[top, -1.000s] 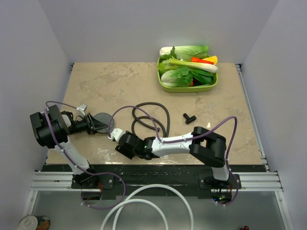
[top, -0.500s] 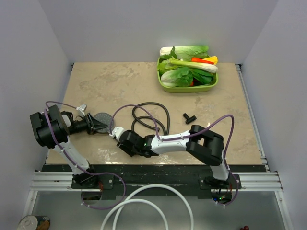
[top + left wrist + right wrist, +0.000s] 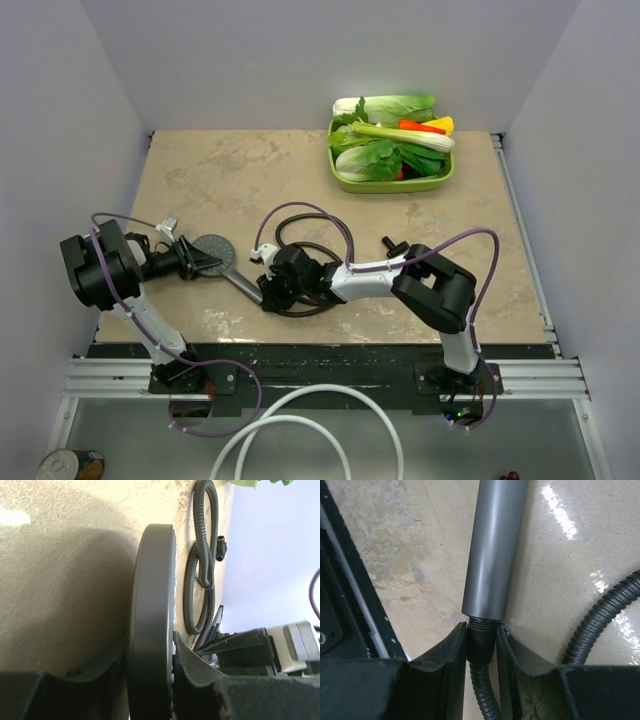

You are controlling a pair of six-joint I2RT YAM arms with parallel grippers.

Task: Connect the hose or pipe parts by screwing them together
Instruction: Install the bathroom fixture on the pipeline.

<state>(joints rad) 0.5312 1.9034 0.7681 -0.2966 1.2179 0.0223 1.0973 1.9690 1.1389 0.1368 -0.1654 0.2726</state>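
Though hidden overhead, hose [image 3: 481, 642] between jaws.

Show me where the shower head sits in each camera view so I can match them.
Top: shower head left of centre, disc in left claw.
Left wrist: disc edge-on, centre, between the claw's tips.
Right wrist: only its handle, top centre.
Shared landmark: black hose, in all three.

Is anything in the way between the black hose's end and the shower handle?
No, nothing visible. The right tool pinches the hose's end nut right up against the bottom of the grey shower handle, so the two parts already touch.
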